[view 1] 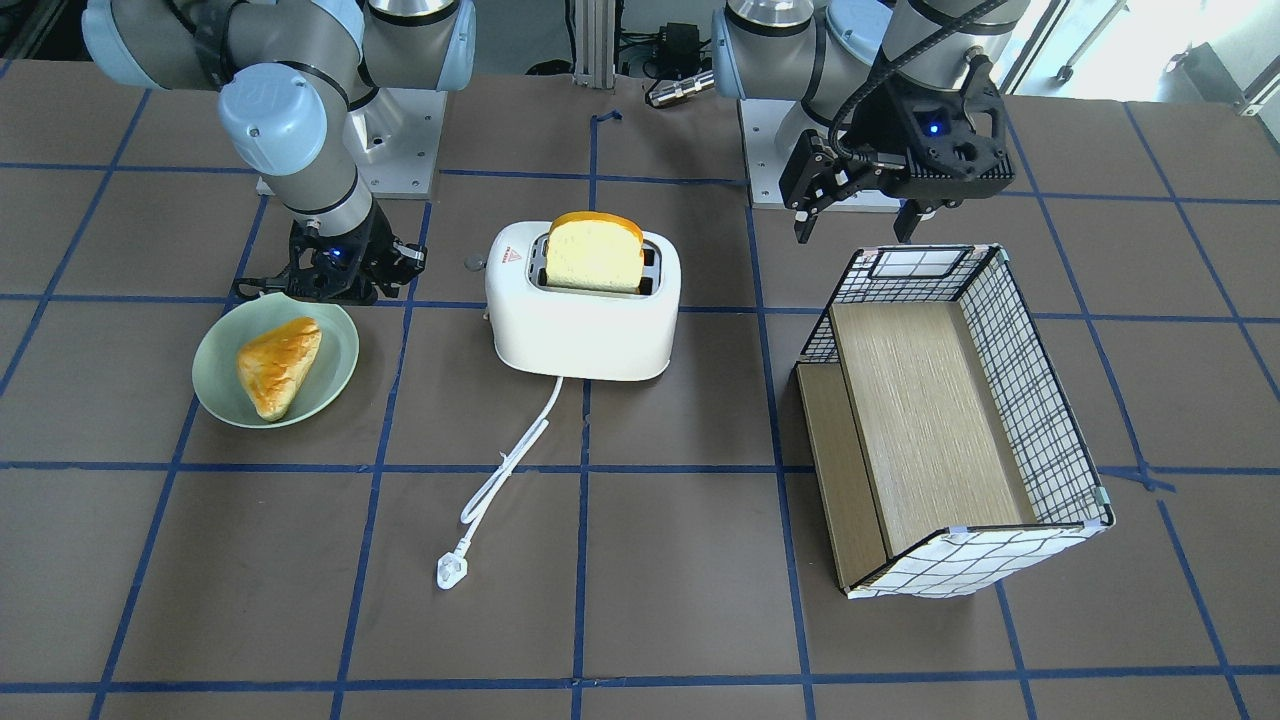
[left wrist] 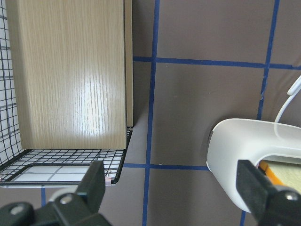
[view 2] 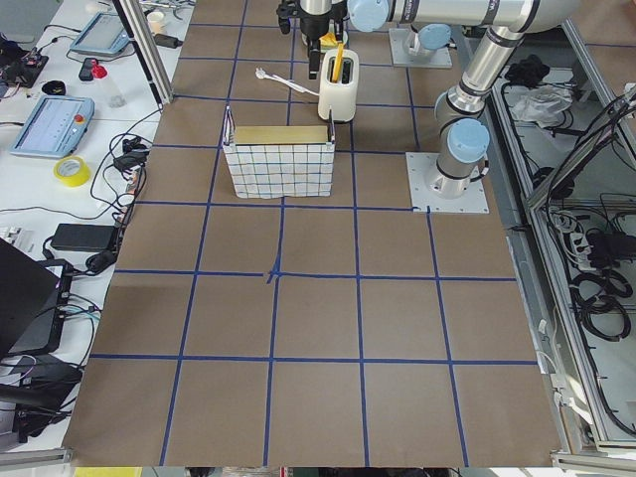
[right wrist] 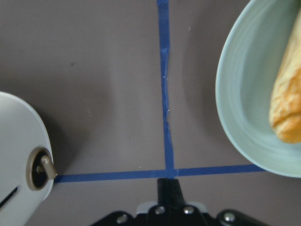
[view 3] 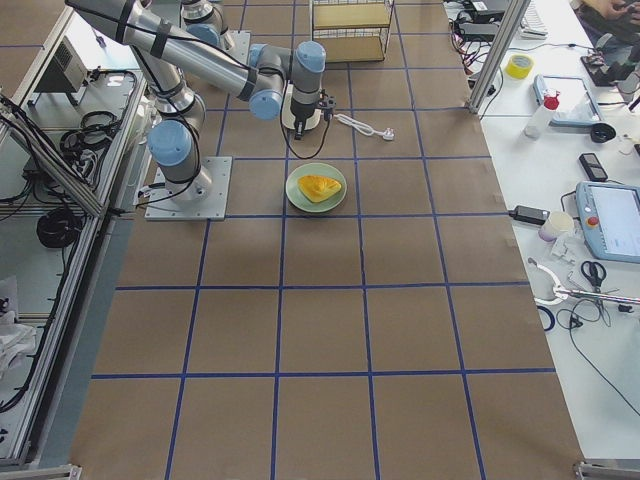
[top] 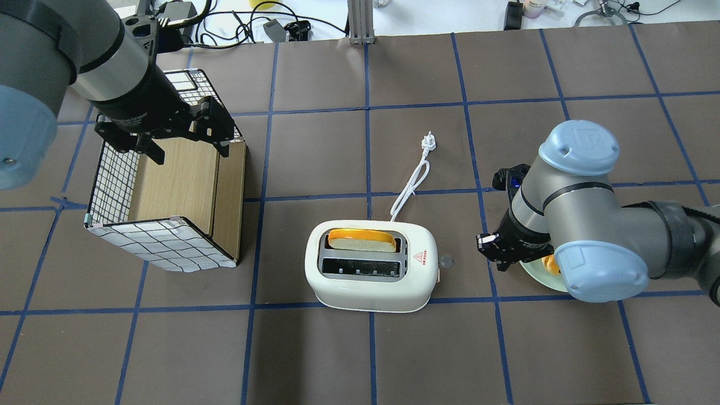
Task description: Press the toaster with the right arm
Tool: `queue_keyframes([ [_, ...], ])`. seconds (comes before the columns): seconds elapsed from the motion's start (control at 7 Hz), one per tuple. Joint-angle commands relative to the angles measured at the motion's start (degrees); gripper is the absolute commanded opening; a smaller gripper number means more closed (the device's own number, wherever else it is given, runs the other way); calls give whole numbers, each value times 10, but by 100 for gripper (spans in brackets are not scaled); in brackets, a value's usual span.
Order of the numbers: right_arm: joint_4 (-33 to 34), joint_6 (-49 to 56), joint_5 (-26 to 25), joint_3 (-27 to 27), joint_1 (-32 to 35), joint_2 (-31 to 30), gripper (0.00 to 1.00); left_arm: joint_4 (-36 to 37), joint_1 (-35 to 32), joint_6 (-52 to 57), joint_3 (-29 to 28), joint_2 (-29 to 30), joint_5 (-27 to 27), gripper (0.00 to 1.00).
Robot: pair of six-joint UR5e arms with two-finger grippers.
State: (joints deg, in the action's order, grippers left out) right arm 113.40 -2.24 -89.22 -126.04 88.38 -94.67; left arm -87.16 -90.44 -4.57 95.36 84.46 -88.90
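Note:
The white toaster (view 1: 583, 320) stands mid-table with a slice of bread (view 1: 595, 252) upright in one slot; it also shows in the overhead view (top: 371, 281). Its small grey lever knob (view 1: 472, 265) sticks out of the end that faces my right arm, and shows in the overhead view (top: 446, 260) and in the right wrist view (right wrist: 44, 167). My right gripper (top: 498, 250) hangs low between the toaster and a green plate, apart from the knob. Its fingers (right wrist: 169, 188) are shut and empty. My left gripper (view 1: 858, 230) is open and empty above a wire basket.
The green plate (view 1: 215, 395) holds a pastry (view 1: 278, 365) right beside my right gripper. The toaster's white cord and plug (view 1: 447, 572) lie on the table on the operators' side. A wire basket with wooden shelves (view 1: 1040, 400) lies on my left side.

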Motion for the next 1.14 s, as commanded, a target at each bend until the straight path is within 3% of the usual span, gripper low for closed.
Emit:
queue_keyframes([
  [0.0,-83,0,-28,93,0,-19,0,0,0,0,0,0,0,100],
  [0.14,-132,0,-29,159,1,-19,2,0,0,0,0,0,0,100],
  [0.29,-144,0,-30,204,3,-19,33,0,0,0,0,0,0,100],
  [0.43,-140,6,-28,222,4,-19,99,0,0,0,0,0,0,100],
  [1.0,-136,32,-18,300,7,-7,100,0,0,0,0,0,0,100],
])
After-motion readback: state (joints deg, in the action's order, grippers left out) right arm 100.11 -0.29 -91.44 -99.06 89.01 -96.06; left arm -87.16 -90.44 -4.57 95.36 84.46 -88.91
